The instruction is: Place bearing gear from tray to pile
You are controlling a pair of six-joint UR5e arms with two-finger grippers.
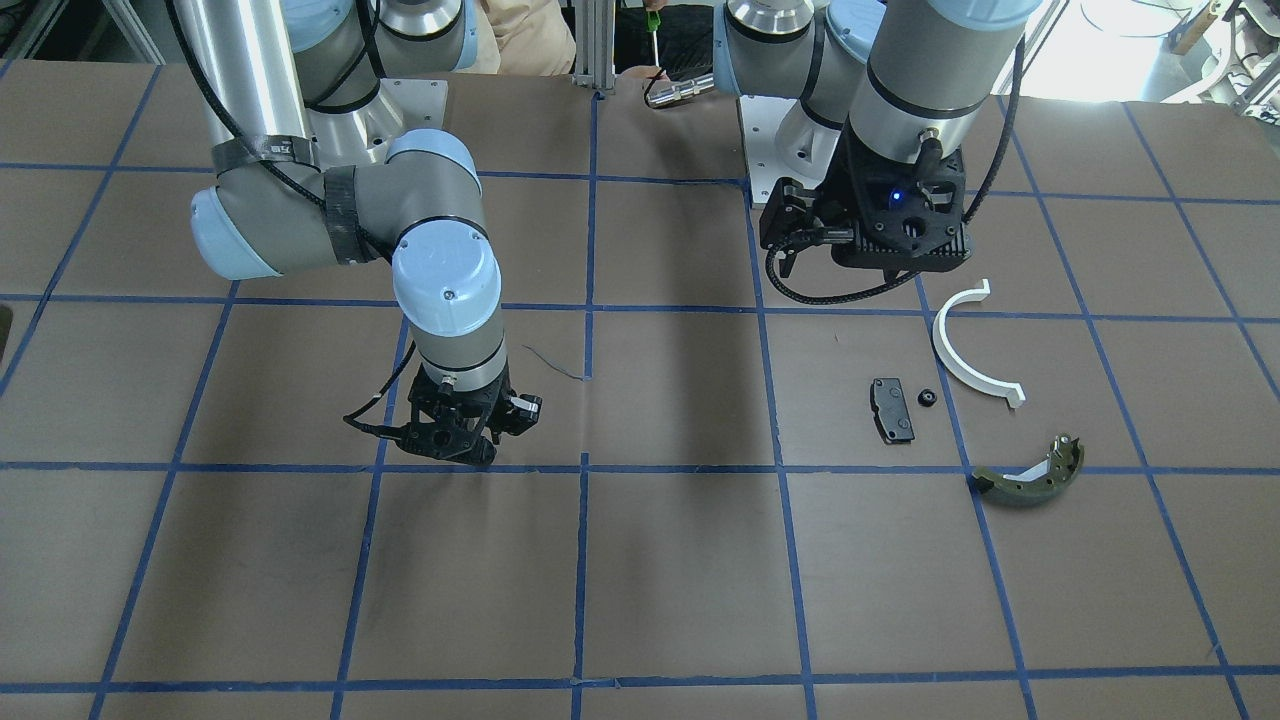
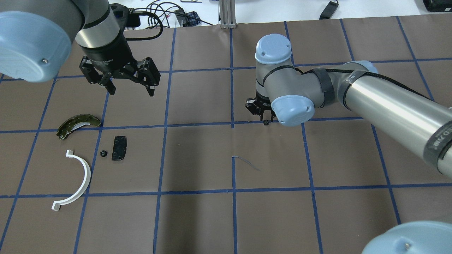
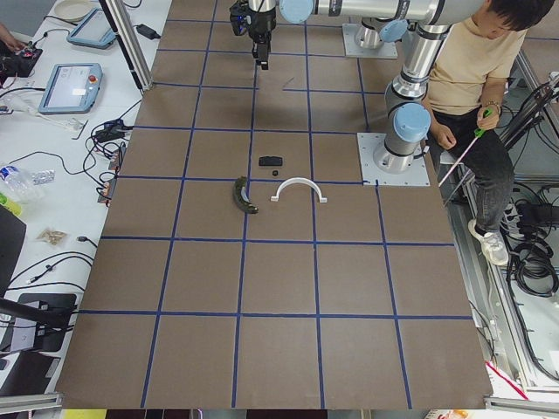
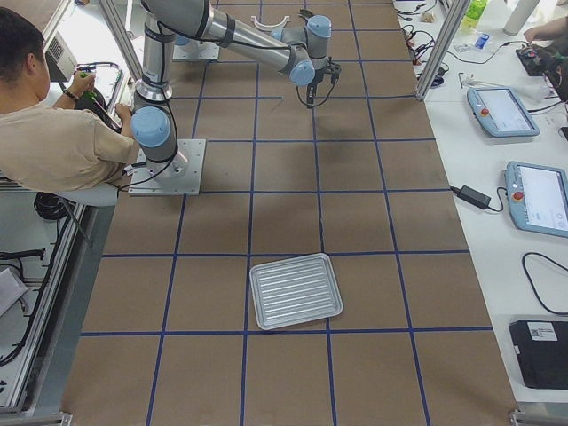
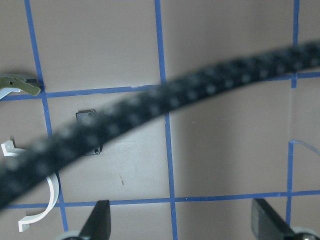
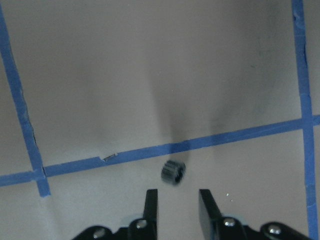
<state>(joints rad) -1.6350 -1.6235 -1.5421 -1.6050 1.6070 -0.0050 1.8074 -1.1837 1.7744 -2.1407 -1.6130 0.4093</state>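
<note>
My right gripper (image 6: 178,200) hangs low over the middle of the table, its jaws a narrow gap apart with nothing between them. A small black bearing gear (image 6: 173,172), blurred, sits just beyond the fingertips beside a blue tape line; it also shows in the overhead view (image 2: 265,122). The pile lies far to the left: a white half-ring (image 2: 79,180), a black pad (image 2: 119,148), an olive brake shoe (image 2: 78,123) and another small black gear (image 2: 103,153). My left gripper (image 2: 129,88) hovers wide open and empty above the pile. The ribbed tray (image 4: 295,290) lies far off on my right.
A cable (image 5: 165,115) crosses the left wrist view and hides part of the pile. A person (image 3: 476,61) sits behind the robot bases. Blue tape lines (image 1: 590,465) divide the brown table into squares.
</note>
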